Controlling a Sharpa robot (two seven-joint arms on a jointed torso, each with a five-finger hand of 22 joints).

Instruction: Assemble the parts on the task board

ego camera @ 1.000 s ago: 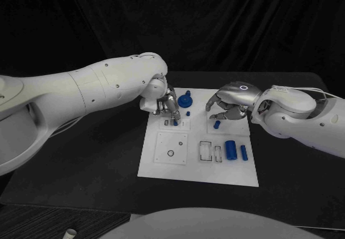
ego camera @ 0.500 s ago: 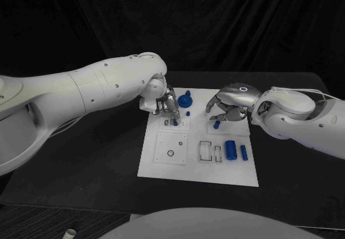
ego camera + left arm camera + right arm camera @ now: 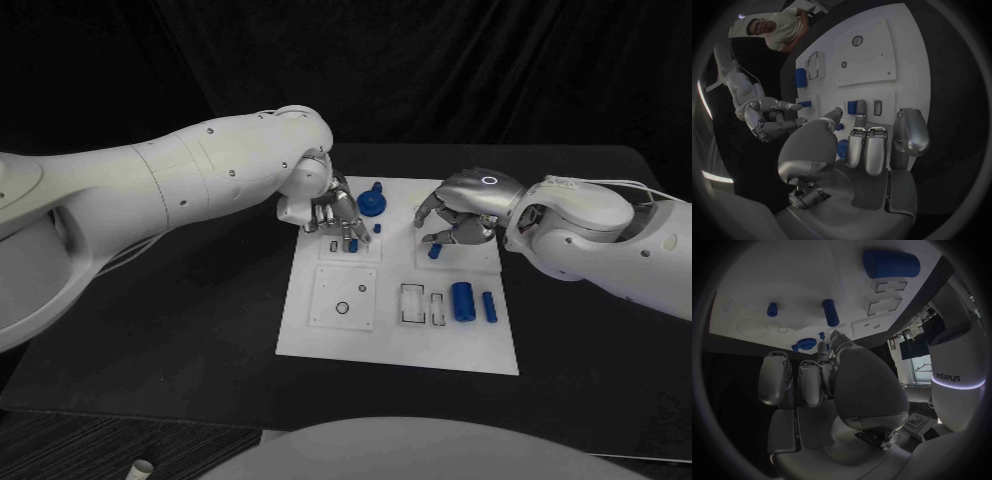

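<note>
Blue peg [image 3: 434,251] on the white task board [image 3: 361,340] looks freed now: a second ago the left hand had its fingertips down on it, and they've lifted just off, fingers loosely curled, gripping nothing. Peg's standing near the board's far left corner. Right hand hasn't budged, fingers down around another blue peg [image 3: 352,245] on the far right side; can't tell if it's actually pinching it. My guess: left peg is seated.
</note>
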